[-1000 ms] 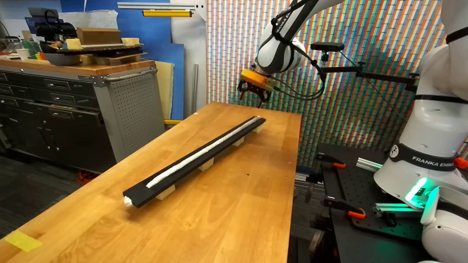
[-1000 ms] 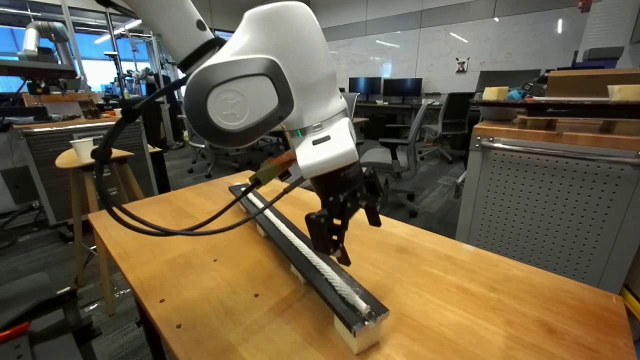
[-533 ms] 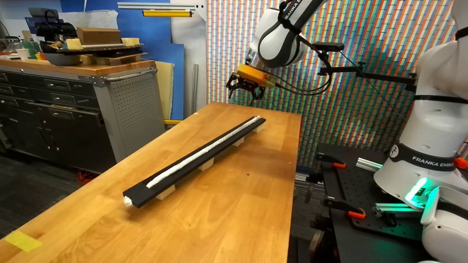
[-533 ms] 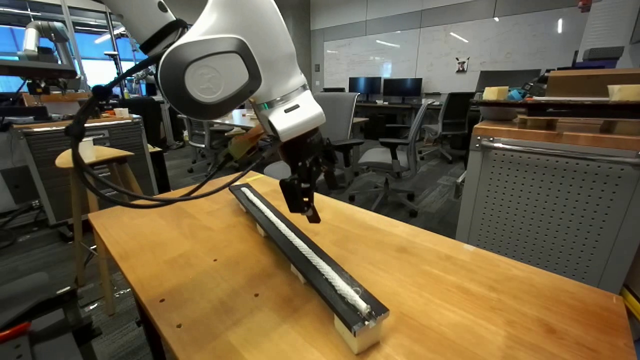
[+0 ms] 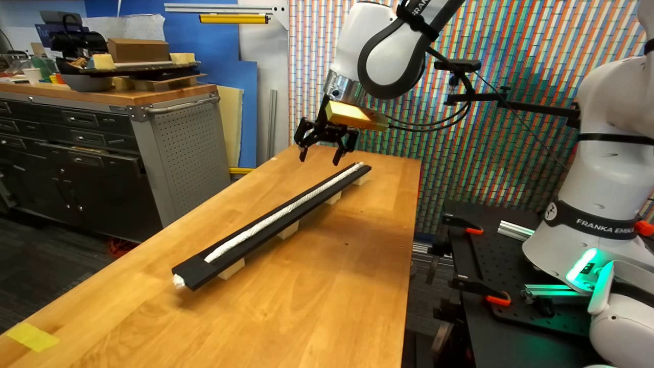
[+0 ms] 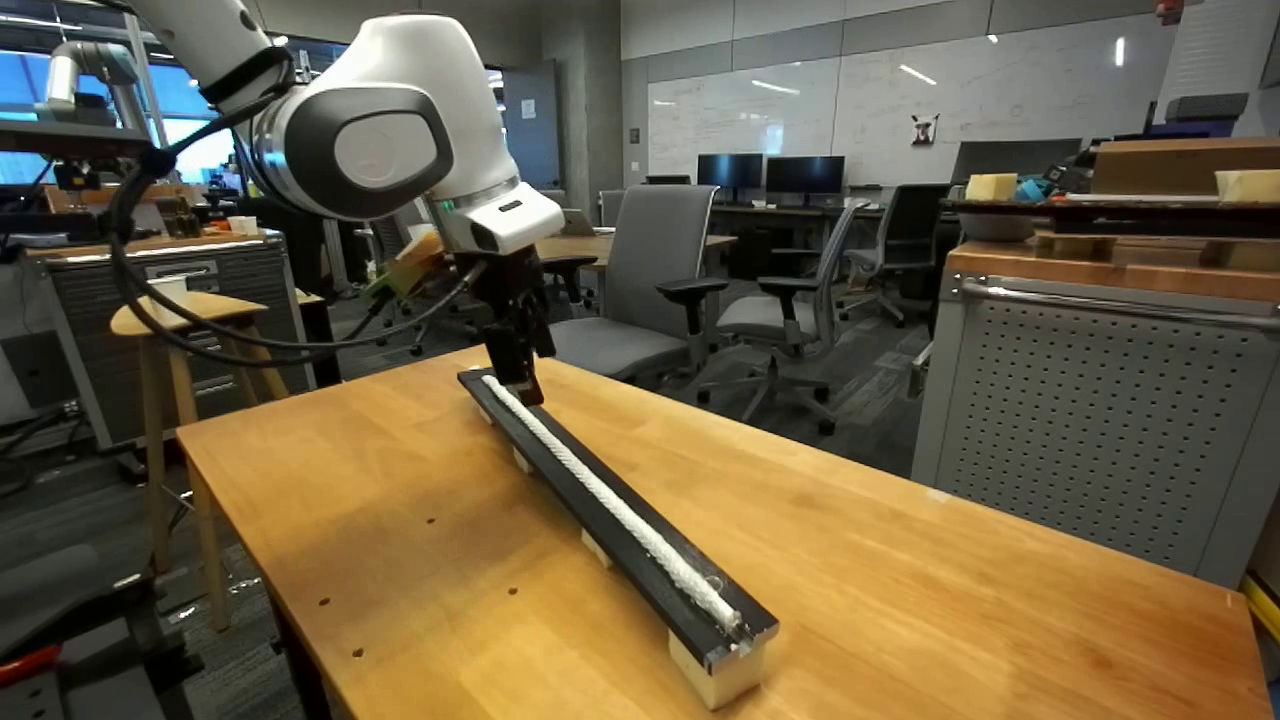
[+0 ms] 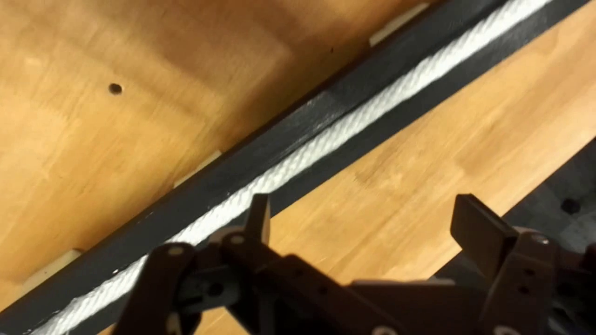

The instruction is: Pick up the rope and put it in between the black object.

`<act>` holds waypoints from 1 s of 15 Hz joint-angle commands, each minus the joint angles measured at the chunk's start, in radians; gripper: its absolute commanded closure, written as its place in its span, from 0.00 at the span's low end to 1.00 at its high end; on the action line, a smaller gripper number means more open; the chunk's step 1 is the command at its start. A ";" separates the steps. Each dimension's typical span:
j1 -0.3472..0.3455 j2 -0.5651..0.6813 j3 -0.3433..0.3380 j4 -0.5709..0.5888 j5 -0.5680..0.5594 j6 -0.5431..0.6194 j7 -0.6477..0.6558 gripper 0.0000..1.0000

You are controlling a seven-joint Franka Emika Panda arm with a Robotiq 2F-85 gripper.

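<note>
A: Why does your gripper (image 5: pixel 320 158) stand so wide?

B: Its fingers (image 7: pixel 482 232) hold nothing. Either you're done with the rope (image 5: pixel 286 210) or readying to straddle it; which one, you can't tell from here.

A: Where's your rope, then?

B: Lengthwise in the groove of the black bar (image 5: pixel 271 231), whose sides likely keep it from rolling away. A white tip (image 5: pixel 178 281), probably the rope's own, pokes out at one end.

A: And the pale blocks (image 6: pixel 712 680) beneath?

B: They raise the bar off your table (image 5: pixel 327 291), perhaps for finger room.

A: Could you pinch the rope from here?

B: Unlikely: in the wrist view the gap between your fingers frames mostly table, so you'd shift over the bar first. I judge your job nearly finished, though how deep the rope sits isn't clear.
</note>
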 commanded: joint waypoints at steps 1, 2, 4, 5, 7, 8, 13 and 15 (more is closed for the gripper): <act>-0.003 -0.085 0.051 -0.020 -0.111 -0.101 -0.055 0.00; -0.005 -0.096 0.070 -0.018 -0.132 -0.128 -0.073 0.00; -0.011 -0.126 0.107 -0.021 -0.143 -0.187 -0.141 0.00; -0.013 -0.138 0.123 -0.020 -0.138 -0.213 -0.184 0.00; -0.016 -0.161 0.147 -0.017 -0.142 -0.266 -0.265 0.00; -0.018 -0.172 0.156 -0.015 -0.149 -0.289 -0.306 0.00; -0.028 -0.130 0.172 -0.001 -0.123 -0.267 -0.287 0.00; -0.029 -0.123 0.170 -0.001 -0.123 -0.266 -0.286 0.00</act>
